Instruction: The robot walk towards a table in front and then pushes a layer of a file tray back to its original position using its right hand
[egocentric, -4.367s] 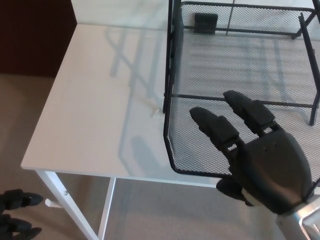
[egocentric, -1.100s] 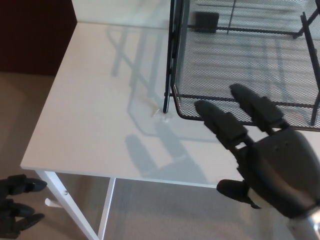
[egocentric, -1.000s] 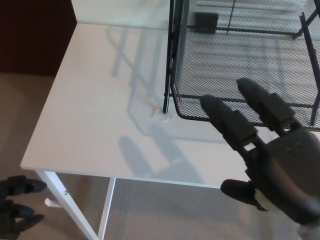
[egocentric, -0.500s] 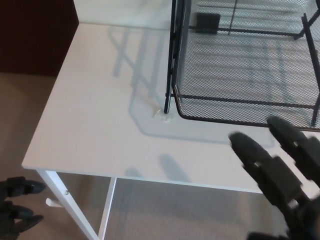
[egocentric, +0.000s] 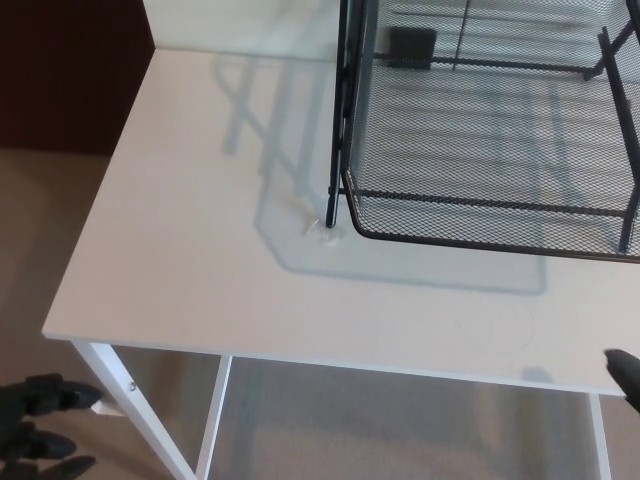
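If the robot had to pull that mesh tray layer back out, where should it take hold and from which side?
Probably the front rim of the file tray layer: a raised black wire edge across the tray's near side, facing the robot over bare white table. Come from the front, fingers hooked over the rim. The mesh floor gives little to pinch, and the upright frame post blocks the left side.

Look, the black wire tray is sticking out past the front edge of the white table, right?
Not quite. In the head view the black wire tray sits back on the white table, its front rim well behind the table's front edge, with bare tabletop in between.
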